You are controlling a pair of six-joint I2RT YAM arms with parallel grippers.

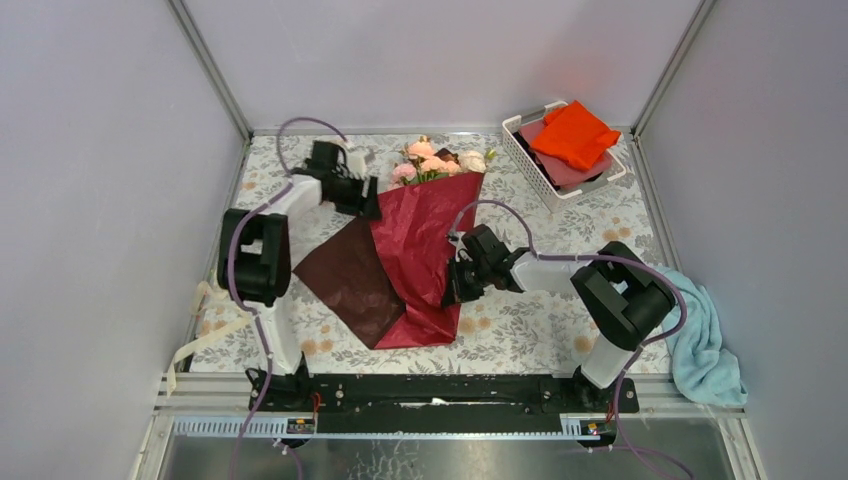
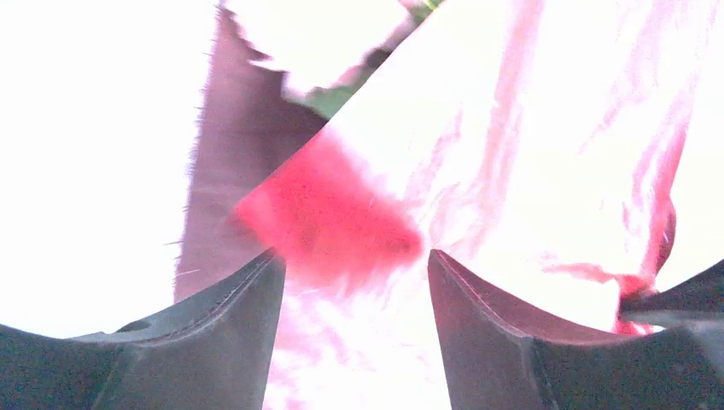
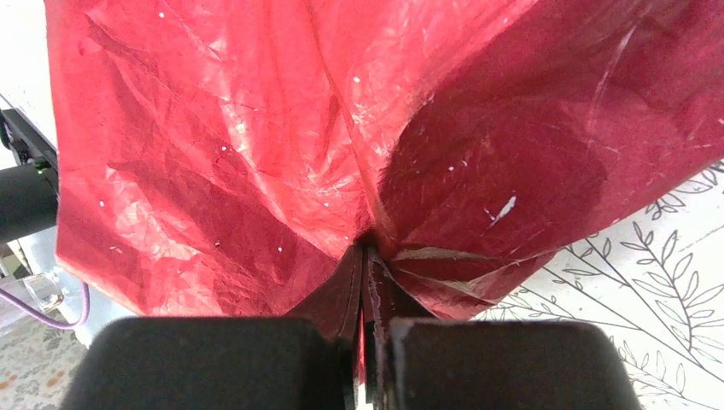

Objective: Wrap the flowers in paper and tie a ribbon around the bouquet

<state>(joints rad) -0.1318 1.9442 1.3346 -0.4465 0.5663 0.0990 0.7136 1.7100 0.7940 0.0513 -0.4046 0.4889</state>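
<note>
Closest to your right wrist camera, the right gripper [image 3: 364, 260] had its two black fingers pressed tight on a puckered fold of the crinkly dark red wrapping paper [image 3: 213, 128], and the sheet fanned up and away from that pinch. From above, you held it at the sheet's right edge, about halfway along its length.

The paper lay in the middle of the floral-patterned table [image 1: 560, 330], folded into a rough cone. Its narrow end pointed toward the arm bases, and a darker flap spread out to the left. The pink, peach and cream roses [image 1: 435, 160] poked out of the wide far end.

Your left gripper [image 1: 368, 205] sat at the cone's far left edge, just beside the rose heads. Its wrist view was badly washed out, but the fingers stood well apart over the paper with nothing clamped between them. You could not tell whether they touched the sheet.

The long cream ribbon strip [image 1: 205, 330] lay at the table's left edge beside the left arm, well apart from the paper.
</note>
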